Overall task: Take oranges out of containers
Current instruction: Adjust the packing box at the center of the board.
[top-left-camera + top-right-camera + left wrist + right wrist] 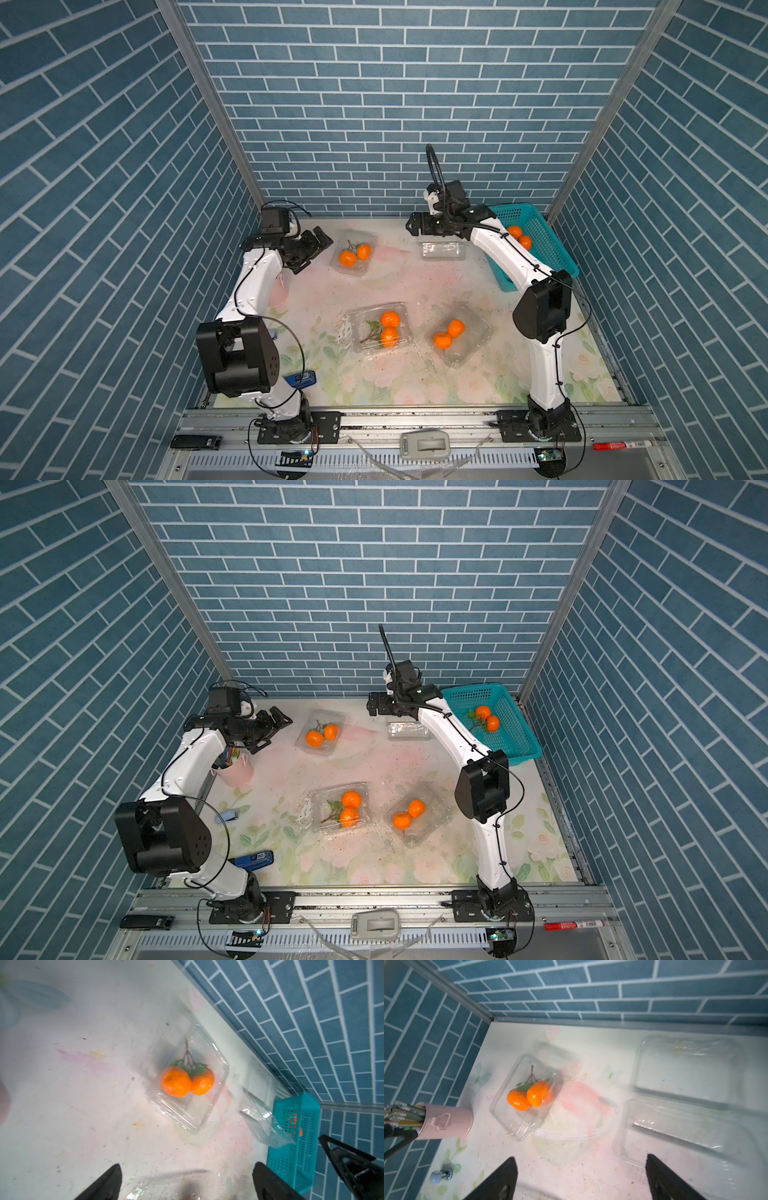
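Left jaws and right jaws hang open and empty over the far end of the table (pixel 399 286). Between them, nearer the left, a clear container (pixel 357 270) holds two oranges (pixel 347 258), set side by side roughly along the line joining the arms.

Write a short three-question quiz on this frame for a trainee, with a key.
1. How many of the four clear containers have oranges inside?
2. True or false: the teal basket holds a pair of oranges.
3. The right gripper is: A) shut on an orange; B) open, holding nothing; C) shut on a container lid.

Key: 1) Three; the one under the right gripper is empty. 2) True. 3) B.
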`<state>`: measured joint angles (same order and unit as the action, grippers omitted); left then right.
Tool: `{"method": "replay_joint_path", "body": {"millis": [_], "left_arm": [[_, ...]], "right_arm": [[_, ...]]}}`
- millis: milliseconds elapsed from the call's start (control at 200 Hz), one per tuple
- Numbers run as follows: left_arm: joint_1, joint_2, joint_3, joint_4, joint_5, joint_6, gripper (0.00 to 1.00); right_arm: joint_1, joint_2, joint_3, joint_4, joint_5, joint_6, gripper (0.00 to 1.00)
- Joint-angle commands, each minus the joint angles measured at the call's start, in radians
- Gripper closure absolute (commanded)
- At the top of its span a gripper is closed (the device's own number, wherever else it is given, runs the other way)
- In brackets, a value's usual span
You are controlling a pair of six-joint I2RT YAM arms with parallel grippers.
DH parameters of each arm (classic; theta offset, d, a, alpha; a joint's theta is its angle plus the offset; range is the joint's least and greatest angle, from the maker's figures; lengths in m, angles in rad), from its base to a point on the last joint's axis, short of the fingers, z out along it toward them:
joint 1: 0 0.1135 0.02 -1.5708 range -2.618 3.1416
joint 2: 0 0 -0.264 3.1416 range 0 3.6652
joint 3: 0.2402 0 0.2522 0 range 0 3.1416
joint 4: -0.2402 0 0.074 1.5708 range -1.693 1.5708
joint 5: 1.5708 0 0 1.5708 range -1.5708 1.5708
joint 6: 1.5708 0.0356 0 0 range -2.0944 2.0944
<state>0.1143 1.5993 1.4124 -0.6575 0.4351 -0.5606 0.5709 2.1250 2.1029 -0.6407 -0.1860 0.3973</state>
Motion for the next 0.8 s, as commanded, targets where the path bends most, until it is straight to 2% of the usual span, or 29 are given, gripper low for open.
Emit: {"method": "replay_joint_path", "body": {"millis": [0,130,385,485,605,790], "left_arm": [[0.019,0.024,0.035,-0.064,-0.079,0.049,0.01],[0.048,0.113,0.114,-0.073,-0.108,0.067,0.01],[0.053,0.285,0.235,-0.071,-0.101,0.084,0.0],[0.05,0.343,0.249,-0.014,-0.043,0.057,0.01],[0.024,0.414,0.288,0.043,-0.006,0.033,0.01],[-0.057,0.545,0.382,0.085,0.043,0.004,0.01]], "right_arm": [[0.027,0.037,-0.031,0.087,-0.05,0.065,0.04],[0.071,0.113,-0.001,0.103,-0.048,0.082,0.04],[0.121,0.302,0.194,0.07,-0.07,0.146,0.03],[0.132,0.364,0.256,0.072,-0.087,0.171,0.03],[0.137,0.42,0.308,0.077,-0.114,0.194,0.03],[0.139,0.444,0.298,0.108,-0.139,0.207,0.02]]}}
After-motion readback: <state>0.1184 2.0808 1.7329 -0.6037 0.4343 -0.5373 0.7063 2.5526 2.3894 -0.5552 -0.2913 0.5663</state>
